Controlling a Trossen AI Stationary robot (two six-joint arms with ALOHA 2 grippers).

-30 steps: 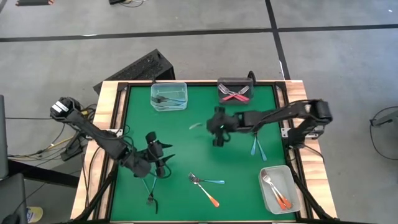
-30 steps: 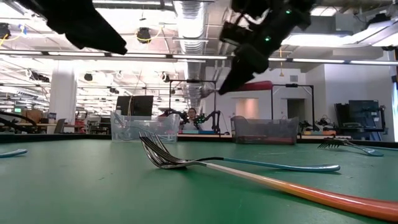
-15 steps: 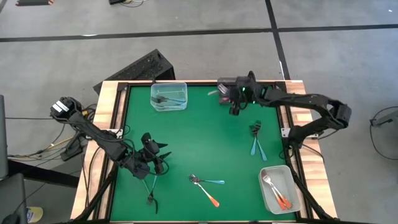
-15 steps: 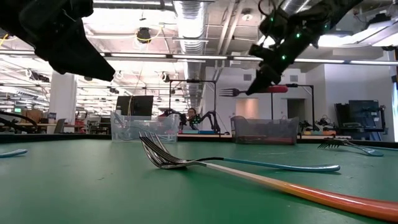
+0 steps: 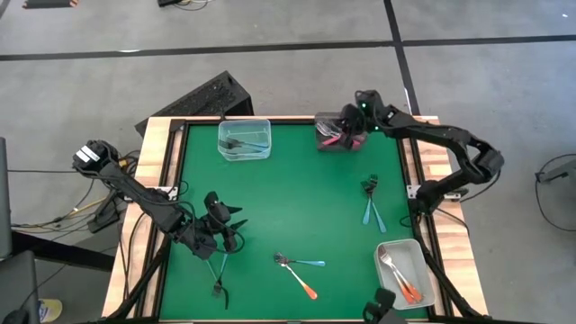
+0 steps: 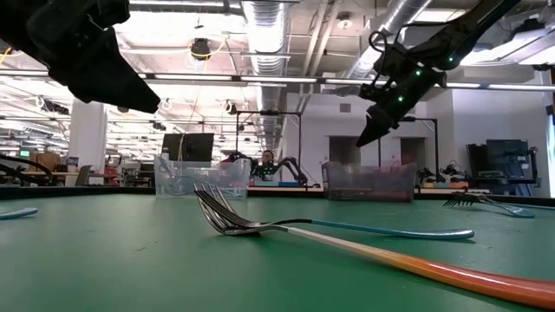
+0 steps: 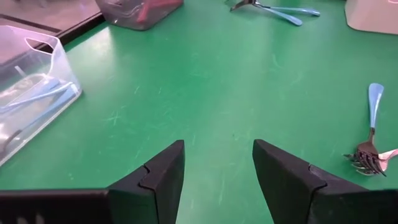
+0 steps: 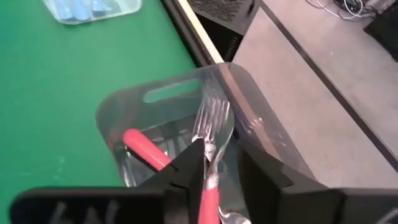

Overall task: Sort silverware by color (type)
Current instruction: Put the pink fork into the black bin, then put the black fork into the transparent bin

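Red fork (image 8: 211,134) is in the dark tub (image 5: 340,131) at upper right, let go by the right gripper (image 8: 214,163); left gripper (image 7: 217,165) is waiting spread, lower left.

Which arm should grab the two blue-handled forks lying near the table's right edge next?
Probably the right. Its gripper is over the dark tub, near those blue-handled forks; now that it has released its red fork, it's close. The left gripper hangs open across the table.

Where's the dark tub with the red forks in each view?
High: dark tub at the mat's far edge, under the right gripper.
Low: background, right of centre.
Left wrist: top edge.
Right wrist: centre, beyond the fingers.
Shared landmark: clear tub of blue forks.
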